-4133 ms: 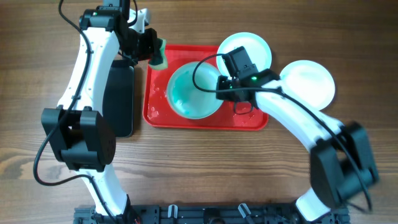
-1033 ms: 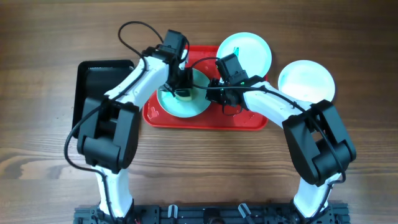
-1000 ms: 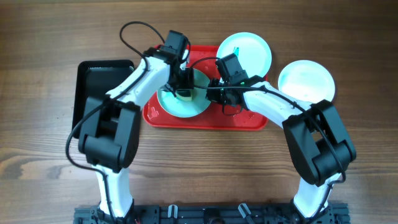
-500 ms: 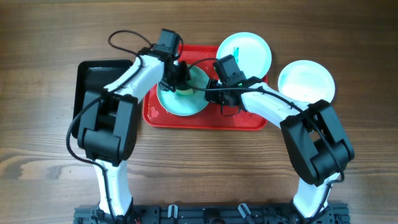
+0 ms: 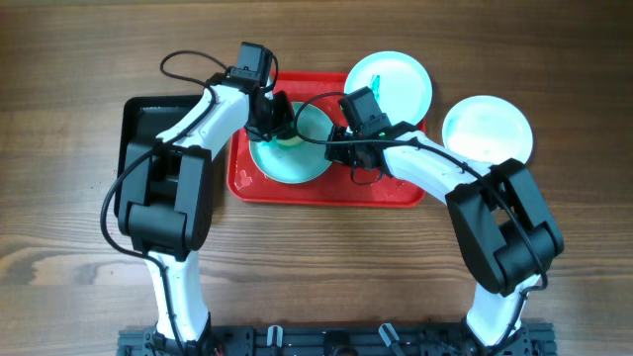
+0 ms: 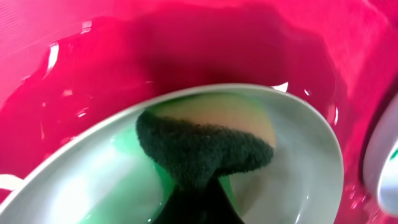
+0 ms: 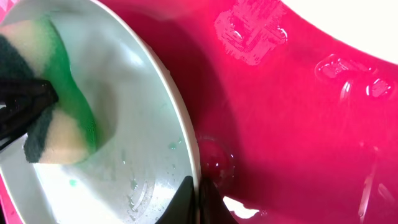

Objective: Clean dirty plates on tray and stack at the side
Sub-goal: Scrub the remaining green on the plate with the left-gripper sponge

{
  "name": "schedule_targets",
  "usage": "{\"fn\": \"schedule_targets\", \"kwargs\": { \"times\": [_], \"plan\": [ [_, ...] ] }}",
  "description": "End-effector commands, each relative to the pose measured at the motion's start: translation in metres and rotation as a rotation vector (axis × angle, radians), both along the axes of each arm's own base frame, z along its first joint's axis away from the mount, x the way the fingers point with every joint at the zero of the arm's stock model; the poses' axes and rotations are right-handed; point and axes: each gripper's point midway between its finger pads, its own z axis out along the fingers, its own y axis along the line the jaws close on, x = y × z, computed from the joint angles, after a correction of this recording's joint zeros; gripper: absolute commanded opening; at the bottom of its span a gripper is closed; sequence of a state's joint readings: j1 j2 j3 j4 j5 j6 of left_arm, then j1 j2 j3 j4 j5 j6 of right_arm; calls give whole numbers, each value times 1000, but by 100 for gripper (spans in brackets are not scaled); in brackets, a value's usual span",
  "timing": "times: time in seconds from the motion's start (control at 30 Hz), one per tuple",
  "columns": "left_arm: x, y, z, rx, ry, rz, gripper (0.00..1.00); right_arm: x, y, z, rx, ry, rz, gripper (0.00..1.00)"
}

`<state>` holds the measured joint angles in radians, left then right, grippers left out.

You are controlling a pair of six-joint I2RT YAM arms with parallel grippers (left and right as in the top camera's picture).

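One green-smeared aqua plate [image 5: 299, 170], sponge [image 7: 59, 109], red tray [image 5: 326, 193]

The left arm [image 5: 213, 117] and right arm [image 5: 433, 170] have white rounded links and bulky black joints. A thin black cable [image 5: 176, 61] loops near each wrist.
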<state>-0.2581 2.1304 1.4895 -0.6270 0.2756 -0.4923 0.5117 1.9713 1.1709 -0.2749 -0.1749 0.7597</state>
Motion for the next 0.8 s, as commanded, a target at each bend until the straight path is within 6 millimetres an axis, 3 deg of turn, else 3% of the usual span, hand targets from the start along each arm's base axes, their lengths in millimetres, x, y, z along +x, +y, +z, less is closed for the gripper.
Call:
{"fn": "schedule_targets", "kwargs": {
  "times": [0.0,0.2,0.53,0.77],
  "plan": [
    [-27,-22,-25,21,9,-305,4,-4,6,0,14,8,19,4],
    [-54,-26,-29,56,36,-516,4,-4,6,0,14,8,18,5],
    [-102,0,-29,72,178,-750,4,-4,6,0,14,8,18,4],
    [-124,5,-25,55,222,-897,4,-4,6,0,14,8,18,4]
  ]
}}
